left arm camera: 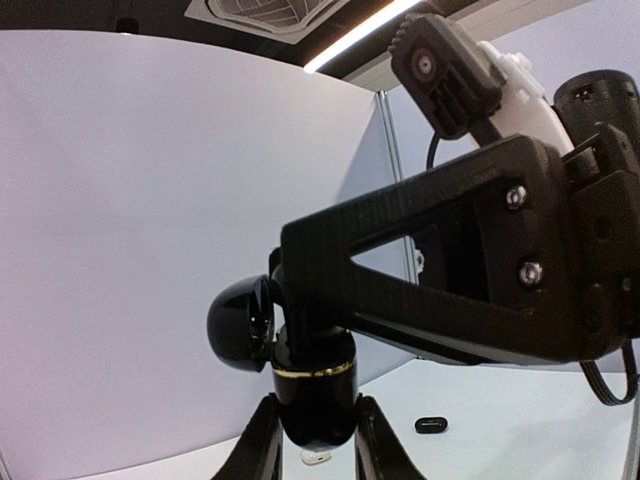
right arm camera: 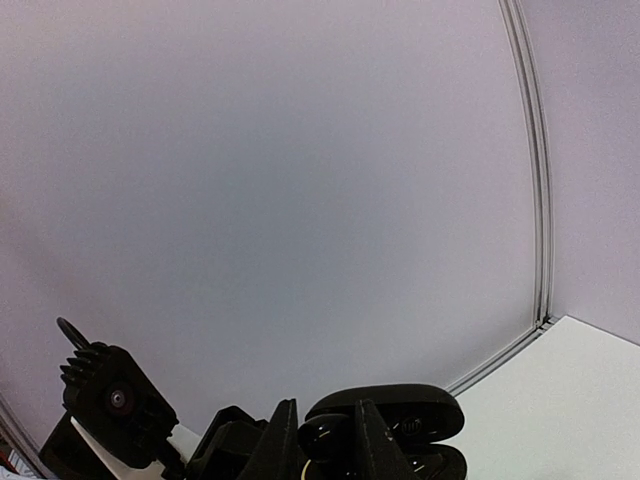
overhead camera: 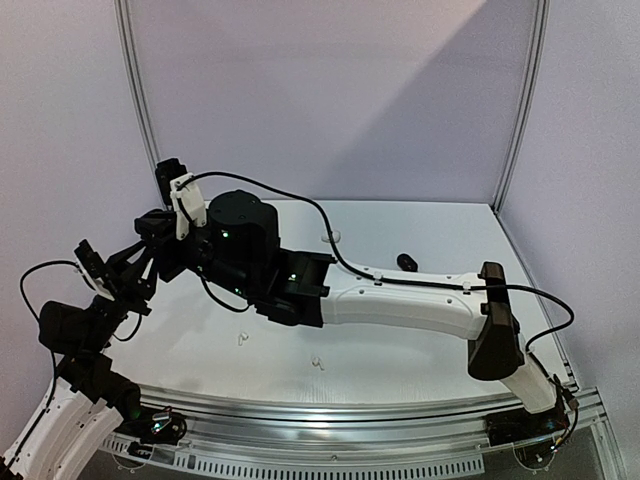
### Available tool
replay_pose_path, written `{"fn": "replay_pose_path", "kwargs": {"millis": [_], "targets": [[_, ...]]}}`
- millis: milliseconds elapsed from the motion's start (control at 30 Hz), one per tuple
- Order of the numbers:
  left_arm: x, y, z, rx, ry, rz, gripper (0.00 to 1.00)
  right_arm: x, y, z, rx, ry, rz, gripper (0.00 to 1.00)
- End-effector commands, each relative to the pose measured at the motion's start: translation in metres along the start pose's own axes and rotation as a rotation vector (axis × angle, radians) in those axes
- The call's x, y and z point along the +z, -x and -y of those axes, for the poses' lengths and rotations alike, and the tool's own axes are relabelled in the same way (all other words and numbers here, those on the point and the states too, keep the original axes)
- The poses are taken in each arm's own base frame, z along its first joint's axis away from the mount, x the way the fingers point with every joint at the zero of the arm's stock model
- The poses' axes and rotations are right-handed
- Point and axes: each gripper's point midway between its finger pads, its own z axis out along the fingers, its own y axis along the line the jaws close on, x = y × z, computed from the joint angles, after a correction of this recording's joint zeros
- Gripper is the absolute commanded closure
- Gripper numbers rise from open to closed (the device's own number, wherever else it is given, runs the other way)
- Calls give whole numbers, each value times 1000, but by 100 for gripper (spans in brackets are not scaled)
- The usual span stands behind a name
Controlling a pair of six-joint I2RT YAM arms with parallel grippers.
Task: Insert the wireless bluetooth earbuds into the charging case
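Now my left hand (left arm camera: 316, 430), barely open, grips the black charging case (left arm camera: 312, 385). My right hand (right arm camera: 322, 420) pinches a black earbud (right arm camera: 325, 438) at the case's 9 o'clock.

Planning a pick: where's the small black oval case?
Top view: small black oval case lies right of centre on the white table, beyond the right arm.

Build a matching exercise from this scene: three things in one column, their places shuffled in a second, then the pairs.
Things:
1. gold-banded case
2. small black case
3. white earbud

Places:
A. on the table, near its front edge
B. between the left fingers, held off the table
C. on the table, toward the back right

Pairs: 1-B, 2-C, 3-A
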Motion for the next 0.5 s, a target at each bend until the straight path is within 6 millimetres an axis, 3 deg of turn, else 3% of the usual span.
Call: {"fn": "replay_pose_path", "kwargs": {"millis": [0, 467], "targets": [[0, 21, 0, 12, 9, 66, 100, -7, 15, -3, -1, -11, 7, 100], [-1, 21, 0, 13, 12, 67, 100, -10, 23, -9, 22, 16, 35, 100]]}}
